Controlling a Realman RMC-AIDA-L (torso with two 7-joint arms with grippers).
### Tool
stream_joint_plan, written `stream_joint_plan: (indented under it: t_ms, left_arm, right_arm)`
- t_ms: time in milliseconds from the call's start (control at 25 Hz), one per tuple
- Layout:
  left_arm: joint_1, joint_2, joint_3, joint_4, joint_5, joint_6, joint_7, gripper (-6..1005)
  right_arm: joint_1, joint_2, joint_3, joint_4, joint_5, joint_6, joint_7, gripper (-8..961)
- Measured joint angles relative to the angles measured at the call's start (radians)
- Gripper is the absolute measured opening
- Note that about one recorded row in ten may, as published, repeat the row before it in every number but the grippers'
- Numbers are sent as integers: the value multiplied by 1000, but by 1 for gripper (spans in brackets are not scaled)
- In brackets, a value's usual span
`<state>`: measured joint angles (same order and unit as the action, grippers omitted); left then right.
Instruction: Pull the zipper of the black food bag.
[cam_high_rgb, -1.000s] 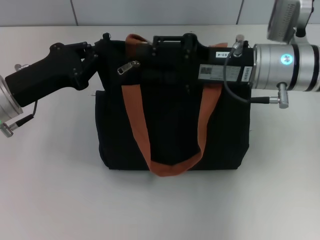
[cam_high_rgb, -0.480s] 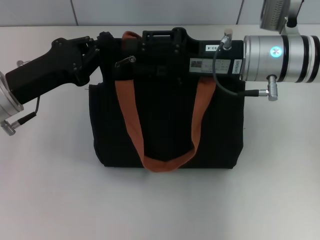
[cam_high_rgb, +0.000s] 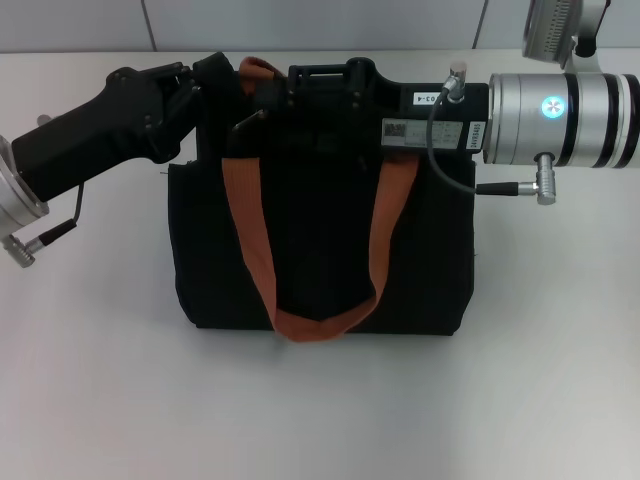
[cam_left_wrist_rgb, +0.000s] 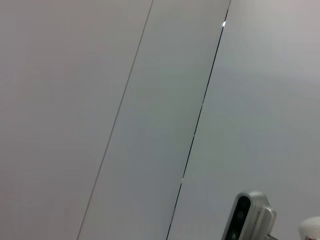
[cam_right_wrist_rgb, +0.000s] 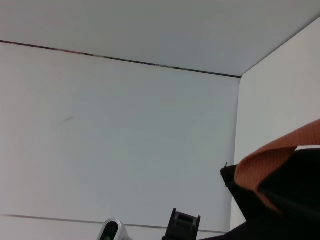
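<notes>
- Left gripper (cam_high_rgb: 205, 78) sits at the bag's top left corner, clamped on the fabric there by the look of it; the fingertips merge with the black cloth, so the pinch is a judgement.
- Right gripper (cam_high_rgb: 300, 88) reaches in from the right along the bag's top edge, ending just beside the zipper (cam_high_rgb: 248, 121). Cannot tell whether it is spread or pinching; black on black hides the tips.
- Change over the last second: the zipper pull has stayed near the bag's top left corner, and now shows only as a thin silver sliver. The whole black food bag (cam_high_rgb: 320, 250) has shifted left on the desk (cam_high_rgb: 320, 410), and the right arm came left with it.
- Reading: the pull is not yet under way and the zipper pull is near the left end of its track; the bag dragging sideways suggests the left hold is not fully anchoring it.
- Zipper lies between the two grippers, close to both.
- Orange handle (cam_high_rgb: 320, 325) hangs down the bag's front face, its upper part close to both grippers.
</notes>
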<state>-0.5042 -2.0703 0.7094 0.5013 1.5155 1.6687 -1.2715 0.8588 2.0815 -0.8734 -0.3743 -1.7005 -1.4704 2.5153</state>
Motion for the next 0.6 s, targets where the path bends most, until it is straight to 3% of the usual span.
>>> stream_joint_plan:
  t_ms: [600]
  left_arm:
    - [-8, -4, 5, -8, -9, -7, -17, 33]
  right_arm:
    - [9, 0, -1, 4, -3, 14, 1, 607]
